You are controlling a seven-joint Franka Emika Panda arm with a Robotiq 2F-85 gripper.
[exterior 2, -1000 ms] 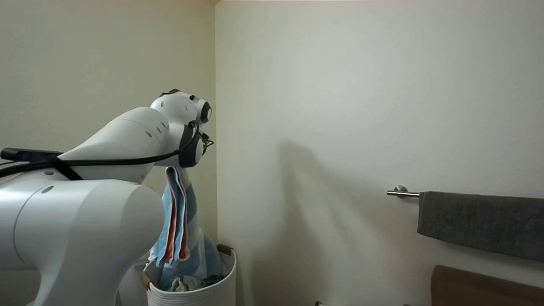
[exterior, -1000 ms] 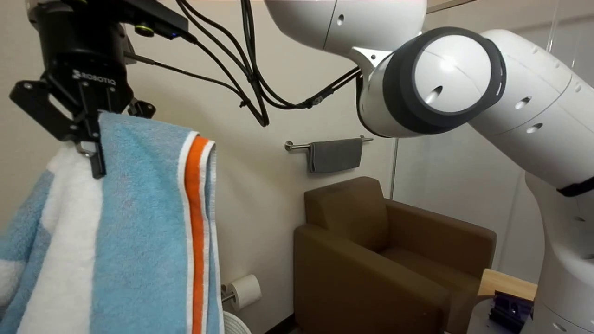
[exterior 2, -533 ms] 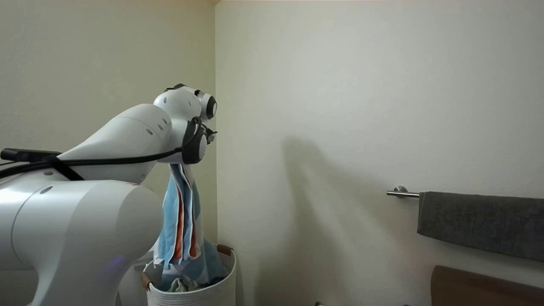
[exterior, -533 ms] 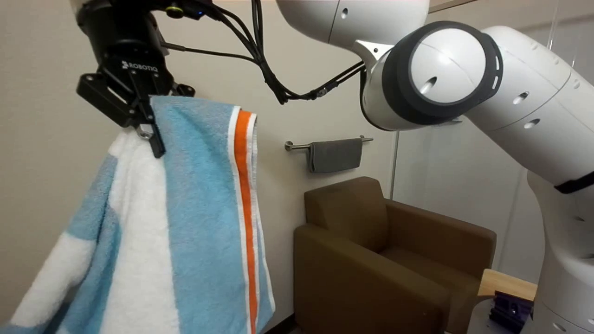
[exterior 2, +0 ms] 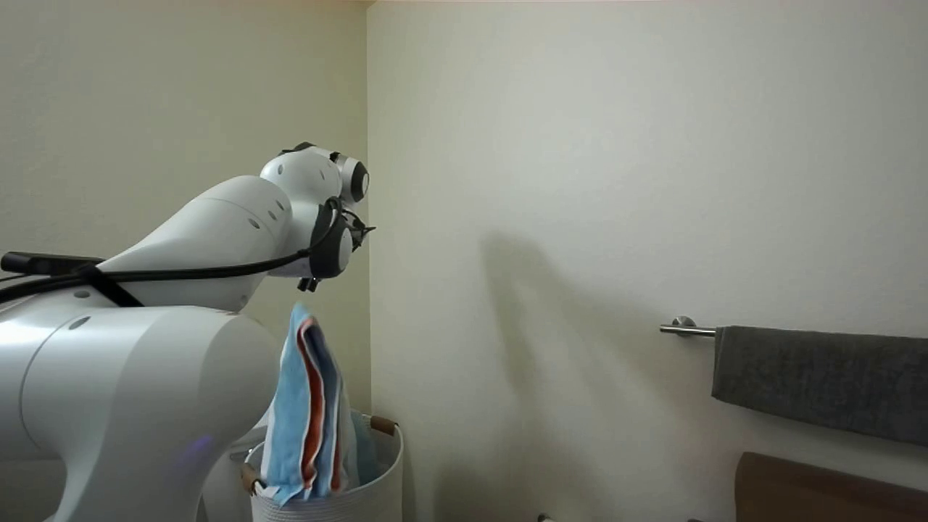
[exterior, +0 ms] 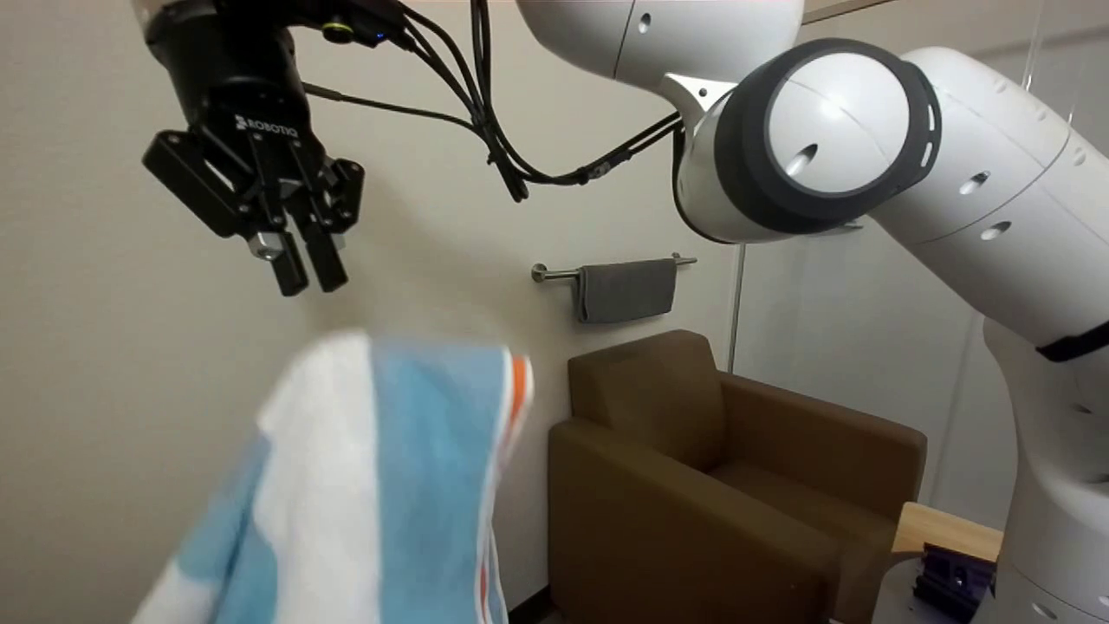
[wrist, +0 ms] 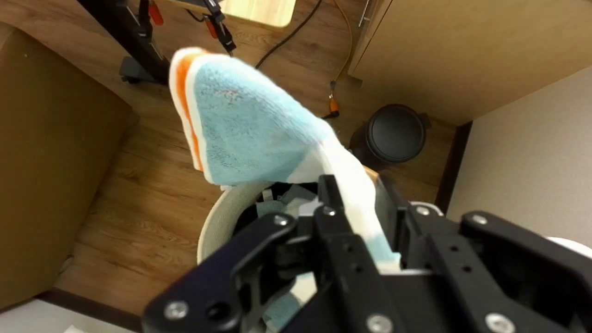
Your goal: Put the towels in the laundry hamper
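Note:
The blue and white striped towel with an orange band (exterior: 433, 468) is in the air below my gripper, blurred and apart from it. It also shows in an exterior view (exterior 2: 296, 406) over the hamper, and in the wrist view (wrist: 252, 125). My gripper (exterior: 310, 279) is open, its fingers parted with nothing between them. Its tips also show in an exterior view (exterior 2: 307, 285). In the wrist view the towel is seen beyond the gap between the fingers (wrist: 360, 189). The white woven hamper (exterior 2: 377, 500) stands underneath, its rim (wrist: 215, 226) partly covered. Some cloth shows inside it.
A grey towel (exterior: 628, 293) hangs on a wall bar, also in an exterior view (exterior 2: 819, 384). A brown armchair (exterior: 684, 511) stands nearby. A black bin (wrist: 397, 134) and a cabinet (wrist: 444, 55) show in the wrist view. Walls meet in the corner behind the hamper.
The gripper, earlier shut on the towel, moved with it to the right in an exterior view, then opened. The towel has dropped away below the fingers, lower over the hamper.

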